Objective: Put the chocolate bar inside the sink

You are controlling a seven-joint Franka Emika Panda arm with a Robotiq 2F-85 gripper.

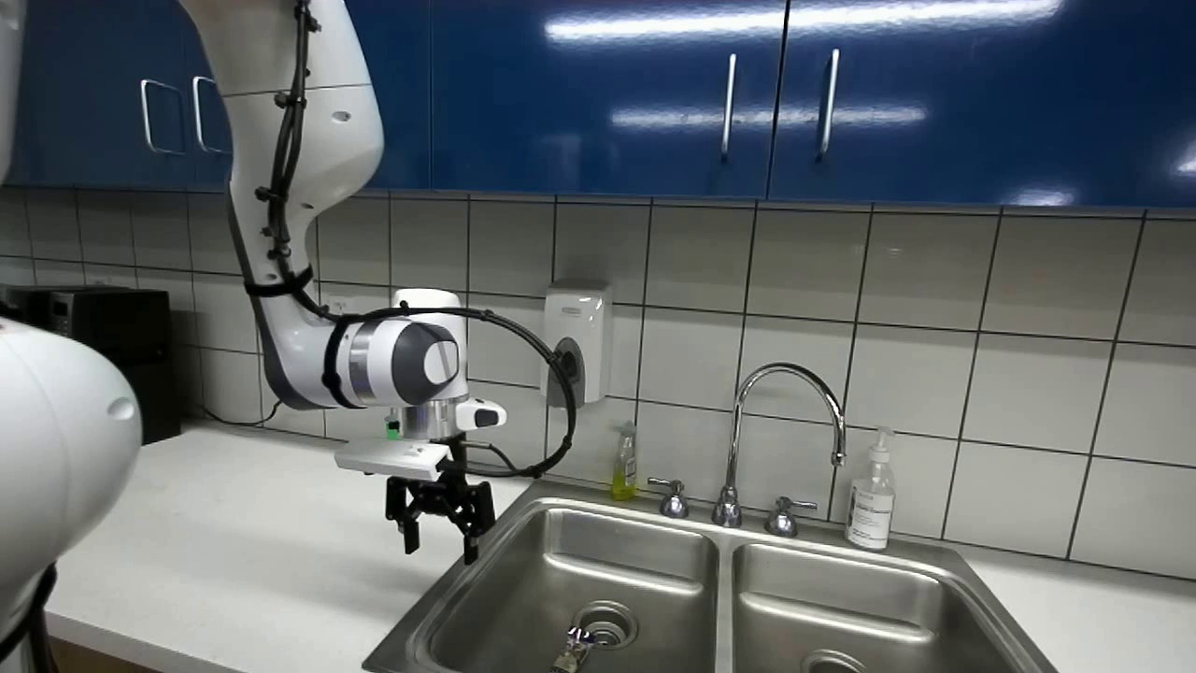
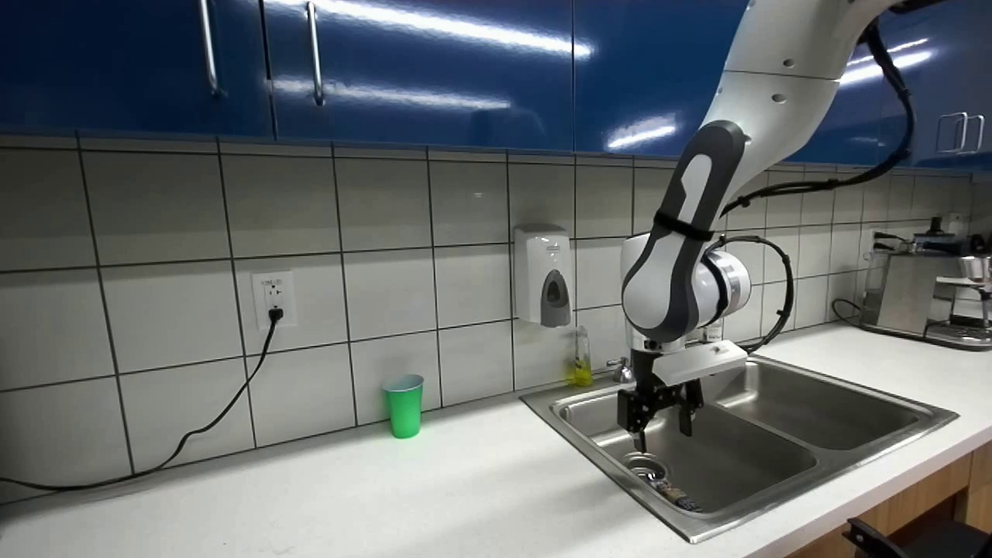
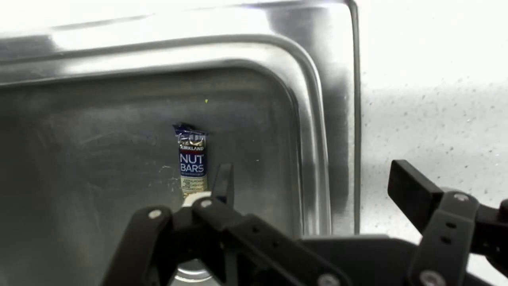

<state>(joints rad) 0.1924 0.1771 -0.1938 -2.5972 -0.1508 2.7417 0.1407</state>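
The chocolate bar, a small wrapped nut bar with a dark blue label, lies on the floor of a basin of the steel sink near the drain. It shows in the wrist view (image 3: 193, 163) and in both exterior views (image 1: 571, 654) (image 2: 678, 497). The double-basin sink (image 1: 725, 608) is in all views; its rim shows in the wrist view (image 3: 317, 119). My gripper (image 1: 441, 544) is open and empty, above the sink's side edge and apart from the bar. Its fingers (image 3: 311, 182) are spread wide, and one hides the bar's lower end in the wrist view.
A chrome faucet (image 1: 733, 495) stands behind the sink, with a soap pump bottle (image 1: 871, 500) and a yellow soap bottle (image 1: 624, 467). A green cup (image 2: 404, 407) stands on the counter by the wall. A wall dispenser (image 2: 542, 275) hangs above the counter; blue cabinets (image 1: 598, 103) overhang.
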